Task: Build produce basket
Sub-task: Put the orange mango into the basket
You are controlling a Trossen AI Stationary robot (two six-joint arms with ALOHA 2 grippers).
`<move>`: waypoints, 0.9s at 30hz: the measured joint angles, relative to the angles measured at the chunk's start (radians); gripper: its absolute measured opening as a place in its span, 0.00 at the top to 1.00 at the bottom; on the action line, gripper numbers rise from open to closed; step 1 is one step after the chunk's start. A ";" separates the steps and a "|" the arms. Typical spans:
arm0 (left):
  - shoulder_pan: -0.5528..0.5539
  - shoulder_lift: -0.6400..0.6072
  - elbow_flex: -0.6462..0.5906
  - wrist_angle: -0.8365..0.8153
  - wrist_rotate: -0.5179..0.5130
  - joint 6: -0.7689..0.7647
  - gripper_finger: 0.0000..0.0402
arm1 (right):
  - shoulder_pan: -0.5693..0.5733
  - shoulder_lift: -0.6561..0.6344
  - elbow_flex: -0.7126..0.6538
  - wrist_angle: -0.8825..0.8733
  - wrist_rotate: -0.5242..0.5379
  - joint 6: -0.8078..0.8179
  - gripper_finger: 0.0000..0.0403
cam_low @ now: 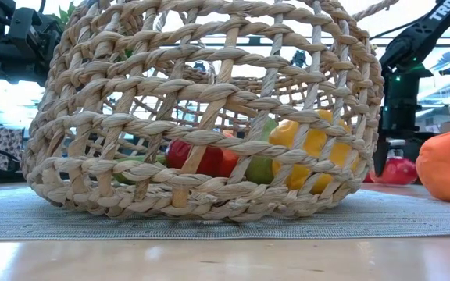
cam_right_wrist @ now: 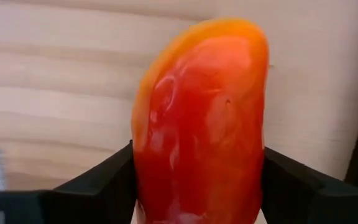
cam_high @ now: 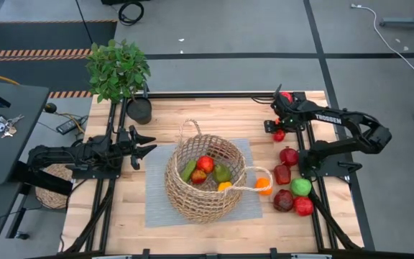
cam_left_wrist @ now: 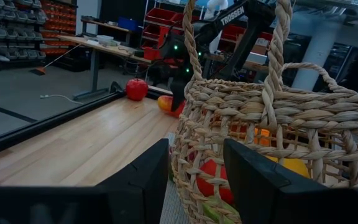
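Gripping a red-orange fruit at the far right of the surface

Closing on a red-orange fruit [cam_right_wrist: 201,124], the right gripper [cam_right_wrist: 197,180] has a finger pressed to each flank of it, low over the wood near the far right corner of the surface [cam_high: 121,216]. In the high view that gripper [cam_high: 277,128] sits at the far end of a row of loose produce along the right edge: a dark red piece [cam_high: 288,155], another [cam_high: 282,174], a green one [cam_high: 301,187], and two more red ones nearest the near edge. An orange piece [cam_high: 264,185] lies just beside the basket's right handle.

The basket [cam_high: 205,179] stands mid-surface on a grey mat [cam_high: 157,208], already holding a red fruit [cam_high: 205,164], green pieces and a yellow one [cam_high: 223,186]. The left gripper [cam_high: 141,146] waits left of it, fingers spread and empty, pointing at the wicker wall.

To do this step well, I would judge: lift straight up until the fruit clears the surface, carry it high enough to pass the rim and the loop handle, and centre it over the open mouth before letting go. The fruit looks glossy and tapered, so it may slip if the squeeze is light. Release low, so it does not bounce off what lies inside.
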 joint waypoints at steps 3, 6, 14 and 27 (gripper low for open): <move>0.000 0.000 0.000 0.000 0.000 0.000 0.60 | 0.024 -0.026 0.062 0.002 -0.011 -0.010 0.32; 0.000 0.000 0.000 0.000 0.000 0.000 0.60 | 0.056 -0.063 0.156 0.006 -0.012 -0.025 0.32; 0.000 0.000 0.000 0.000 0.000 0.000 0.60 | 0.210 -0.156 0.426 0.132 -0.015 -0.100 0.32; 0.000 0.000 0.000 0.000 0.000 0.000 0.60 | 0.525 -0.174 0.506 0.537 0.062 -0.258 0.32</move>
